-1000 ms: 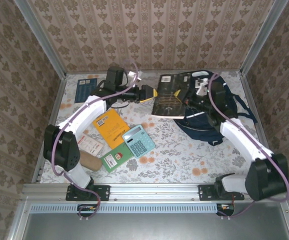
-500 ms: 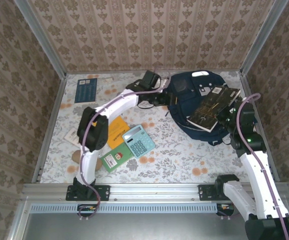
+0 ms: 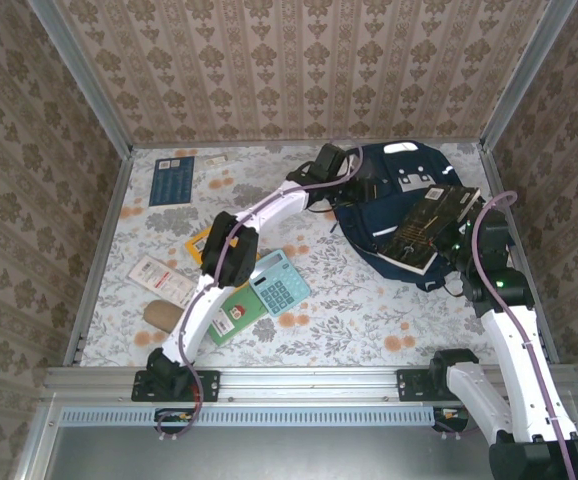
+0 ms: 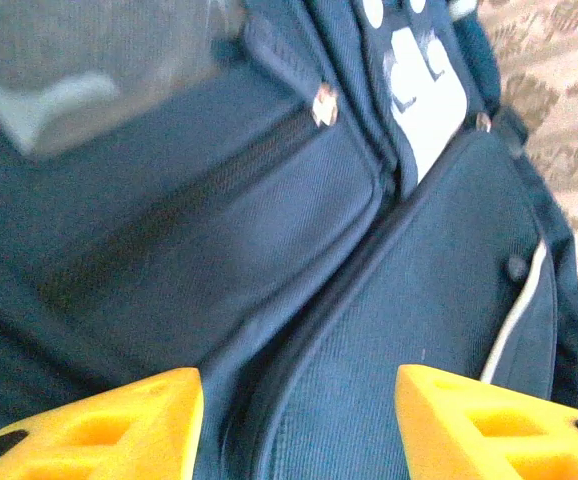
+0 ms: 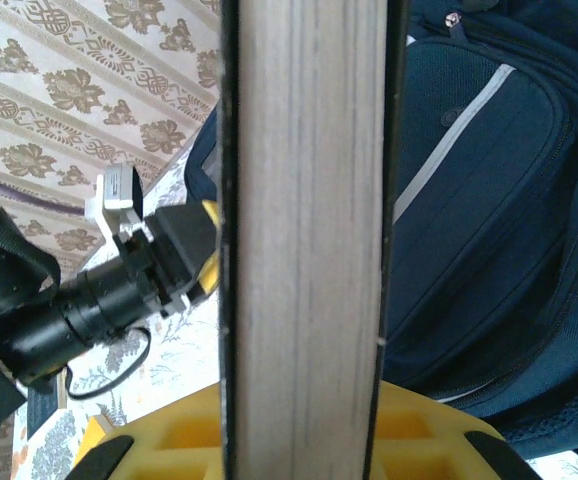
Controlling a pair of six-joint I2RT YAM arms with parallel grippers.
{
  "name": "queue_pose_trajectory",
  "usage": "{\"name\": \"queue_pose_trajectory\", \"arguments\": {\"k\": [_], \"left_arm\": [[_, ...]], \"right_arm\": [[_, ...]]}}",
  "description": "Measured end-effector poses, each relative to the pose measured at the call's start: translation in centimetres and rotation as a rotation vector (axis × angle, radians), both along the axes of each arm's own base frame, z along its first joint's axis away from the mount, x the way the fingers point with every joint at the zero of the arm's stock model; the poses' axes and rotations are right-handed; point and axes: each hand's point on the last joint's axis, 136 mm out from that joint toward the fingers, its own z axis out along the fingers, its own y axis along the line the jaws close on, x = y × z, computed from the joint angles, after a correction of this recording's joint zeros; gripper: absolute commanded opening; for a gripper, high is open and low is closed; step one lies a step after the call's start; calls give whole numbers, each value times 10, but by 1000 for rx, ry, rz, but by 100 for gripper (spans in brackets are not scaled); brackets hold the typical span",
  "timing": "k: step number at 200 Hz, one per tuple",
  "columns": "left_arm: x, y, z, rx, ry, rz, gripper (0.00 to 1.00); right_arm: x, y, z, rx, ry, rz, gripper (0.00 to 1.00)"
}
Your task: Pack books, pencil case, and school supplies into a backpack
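Bench [image 3: 369,310]: I note a pale cloth over it, printed with grey leaf sprigs and orange flowers, lying flat. The beige wallpaper shows at the top right of my left wrist view.

Enclosure: back wall [image 3: 299,70], left wall [image 3: 19,200] and right wall [image 3: 569,180] all carry beige wallpaper with brown damask motifs in vertical bands. I see that paper again at the upper left of my right wrist view.

Frame: a left corner post [image 3: 79,75] and a right corner post [image 3: 529,75], both aluminium. A metal rail [image 3: 309,378] runs along the near edge, with a slotted strip [image 3: 309,415] just below it, then a grey panel [image 3: 299,455].
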Motion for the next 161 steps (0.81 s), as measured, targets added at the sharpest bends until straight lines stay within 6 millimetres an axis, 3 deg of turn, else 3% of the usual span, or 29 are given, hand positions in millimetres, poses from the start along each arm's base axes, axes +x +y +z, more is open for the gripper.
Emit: {"name": "queue_pose_trajectory", "arguments": {"k": [29, 67, 87, 136, 148, 161], "left_arm": [[12, -2, -7, 33, 0, 70, 51], [14, 26, -34, 144, 54, 190, 46], [13, 62, -36, 203, 81, 283, 45], [23, 188, -42, 340, 139, 557, 48], [25, 209, -42, 358, 142, 594, 52], [24, 219, -40, 367, 135, 601, 54]], "right_arm": [[-1, 2, -1, 7, 6, 12, 0], [2, 4, -5, 13, 21, 20, 0], [5, 7, -12, 21, 46, 32, 0], [18, 8, -29, 21, 101, 44, 0], [21, 9, -35, 16, 121, 51, 0], [23, 9, -38, 13, 130, 57, 0]]}}
